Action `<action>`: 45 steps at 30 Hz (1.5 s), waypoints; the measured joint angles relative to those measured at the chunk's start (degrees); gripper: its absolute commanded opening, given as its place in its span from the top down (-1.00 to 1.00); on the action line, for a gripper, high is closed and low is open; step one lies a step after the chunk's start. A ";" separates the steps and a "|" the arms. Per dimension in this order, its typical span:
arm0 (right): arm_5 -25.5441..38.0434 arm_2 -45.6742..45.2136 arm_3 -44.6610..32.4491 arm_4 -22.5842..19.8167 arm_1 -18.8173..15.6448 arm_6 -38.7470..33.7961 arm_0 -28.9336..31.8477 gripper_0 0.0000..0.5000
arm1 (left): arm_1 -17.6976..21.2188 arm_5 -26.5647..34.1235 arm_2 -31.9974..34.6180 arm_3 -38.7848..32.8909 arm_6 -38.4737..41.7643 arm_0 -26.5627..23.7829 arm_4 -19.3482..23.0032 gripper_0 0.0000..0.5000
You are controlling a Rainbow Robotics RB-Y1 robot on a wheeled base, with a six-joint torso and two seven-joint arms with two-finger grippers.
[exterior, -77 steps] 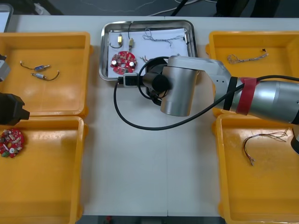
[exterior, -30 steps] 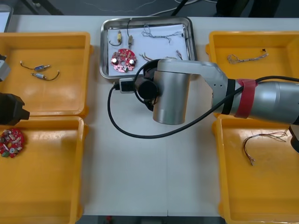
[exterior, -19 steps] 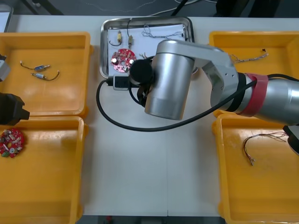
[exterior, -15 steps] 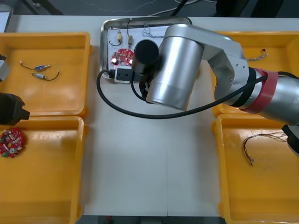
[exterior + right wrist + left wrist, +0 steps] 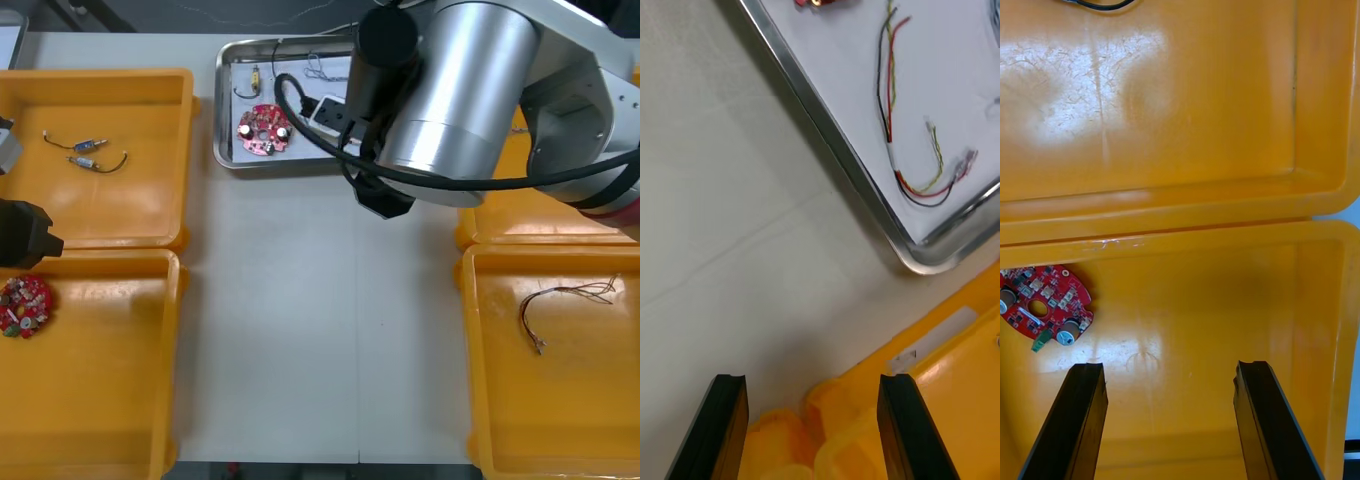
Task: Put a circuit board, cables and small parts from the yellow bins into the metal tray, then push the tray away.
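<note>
1. right hand (image 5: 811, 382): fingers spread wide, empty, near metal tray (image 5: 836, 154) corner.
2. left hand (image 5: 1169, 371): fingers apart, empty, over yellow bin (image 5: 1225, 300).
3. in tray: circuit board (image 5: 263, 130), red and yellow cable (image 5: 890, 90), seemingly small metal parts (image 5: 256, 78).

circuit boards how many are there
2 circuit boards: one in the metal tray, one in the near left yellow bin. The right arm hides part of the tray, so more may be there.
</note>
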 measured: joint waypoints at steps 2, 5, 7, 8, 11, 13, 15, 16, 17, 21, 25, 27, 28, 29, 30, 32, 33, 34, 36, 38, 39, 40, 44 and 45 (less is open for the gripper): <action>1.57 -2.37 -2.07 -1.35 -1.36 -4.66 1.77 -1.00 | 0.00 0.00 0.00 0.00 0.00 0.00 0.00 -1.00; 3.05 -7.11 -5.14 -4.30 -3.76 -8.62 5.35 -1.00 | 0.00 0.00 0.00 0.00 0.00 0.01 0.00 -1.00; 3.42 -10.56 -7.01 -6.17 -5.34 -8.62 8.00 -1.00 | 0.00 0.00 0.00 0.00 0.00 0.01 0.01 -1.00; 3.66 -12.27 -8.01 -7.11 -6.15 -8.63 9.33 -1.00 | 0.00 0.00 0.00 0.00 0.00 0.01 0.01 -1.00; 4.00 -17.04 -10.60 -9.69 -8.85 -8.74 13.11 -1.00 | 0.00 0.01 0.00 0.00 0.00 0.01 0.01 -1.00; 4.07 -19.88 -11.97 -11.50 -10.59 -9.00 15.41 -1.00 | 0.01 0.01 0.00 0.00 0.00 0.01 0.01 -1.00; 4.32 -22.74 -12.95 -13.37 -12.17 -9.03 17.66 -1.00 | 0.01 0.01 0.00 0.00 0.00 0.01 0.01 -1.00; 4.40 -24.28 -13.26 -14.29 -12.91 -9.03 18.80 -1.00 | 0.01 0.01 0.00 0.00 0.00 0.02 0.01 -1.00; 4.53 -25.87 -13.49 -15.15 -13.63 -9.03 19.98 -1.00 | 0.01 0.01 0.01 0.00 0.00 0.02 0.01 -1.00; 5.28 -32.55 -13.79 -18.25 -15.91 -9.03 24.69 -1.00 | 0.01 0.01 0.01 0.00 0.00 0.02 0.01 -1.00; 6.47 -38.30 -13.90 -18.81 -17.23 -9.04 29.17 -1.00 | 0.01 0.01 0.01 0.01 0.00 0.03 0.01 -1.00; 7.01 -40.67 -13.89 -18.77 -17.56 -9.05 31.15 -1.00 | 0.01 0.01 0.01 0.01 0.00 0.03 0.01 -1.00; 7.25 -41.75 -13.88 -18.73 -17.67 -9.07 32.11 -1.00 | 0.01 0.01 0.01 0.01 0.00 0.03 0.01 -1.00; 7.31 -42.71 -13.85 -18.69 -17.76 -9.09 32.97 -1.00 | 0.01 0.01 0.01 0.01 0.00 0.03 0.01 -1.00; 7.33 -43.57 -13.74 -18.57 -17.83 -9.13 33.77 -1.00 | 0.01 0.01 0.01 0.01 0.00 0.03 0.01 -1.00; 7.35 -45.44 -12.99 -18.43 -17.87 -9.21 35.39 -1.00 | 0.01 0.01 0.01 0.01 0.00 0.03 0.01 -1.00; 7.36 -46.36 -12.40 -18.43 -17.87 -9.28 36.16 -1.00 | 0.01 0.01 0.01 0.01 0.00 0.03 0.01 -1.00; 7.37 -47.21 -11.82 -18.42 -17.87 -9.46 36.87 -1.00 | 0.01 0.01 0.01 0.01 0.00 0.03 0.01 -1.00; 7.39 -48.75 -10.44 -18.39 -17.87 -10.54 38.14 -1.00 | 0.01 0.01 0.01 0.01 0.00 0.03 0.01 -1.00; 7.40 -49.80 -8.95 -18.17 -17.88 -11.86 39.08 -1.00 | 0.01 0.01 0.01 0.01 0.00 0.03 0.01 -1.00; 7.41 -50.14 -8.19 -17.89 -17.88 -12.27 39.42 -1.00 | 0.01 0.01 0.01 0.01 0.00 0.03 0.01 -1.00; 7.42 -50.35 -7.49 -17.54 -17.88 -12.43 39.67 -1.00 | 0.01 0.01 0.01 0.01 0.00 0.03 0.01 -1.00; 7.44 -50.46 -5.15 -16.16 -17.88 -12.43 40.11 -1.00 | 0.01 0.01 0.01 0.01 0.00 0.03 0.01 -1.00; 7.44 -50.46 -4.68 -15.93 -17.87 -12.43 40.17 -1.00 | 0.01 0.01 0.01 0.01 0.00 0.03 0.01 -1.00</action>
